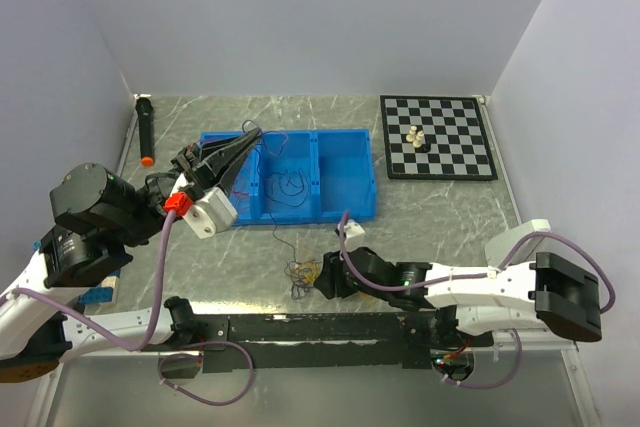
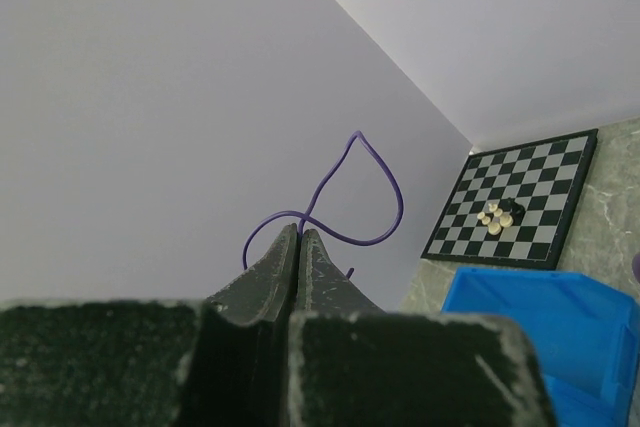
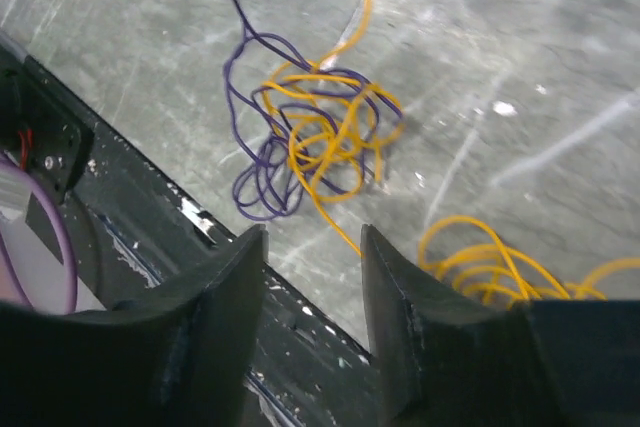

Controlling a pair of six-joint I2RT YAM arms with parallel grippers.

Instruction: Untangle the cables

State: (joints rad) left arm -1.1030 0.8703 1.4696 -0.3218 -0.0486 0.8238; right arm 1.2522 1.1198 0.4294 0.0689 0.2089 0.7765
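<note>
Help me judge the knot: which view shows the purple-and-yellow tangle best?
Right wrist: the tangle shows up close, loops distinct. Top external shows it only tiny. Left wrist misses it, showing one purple wire pinched by the left gripper.

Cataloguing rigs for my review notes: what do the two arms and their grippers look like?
The left arm and right arm share white links, black joint housings and trailing mauve hoses. A red clip sits near the left wrist. The left gripper and right gripper have matte black, tapering fingers.
</note>
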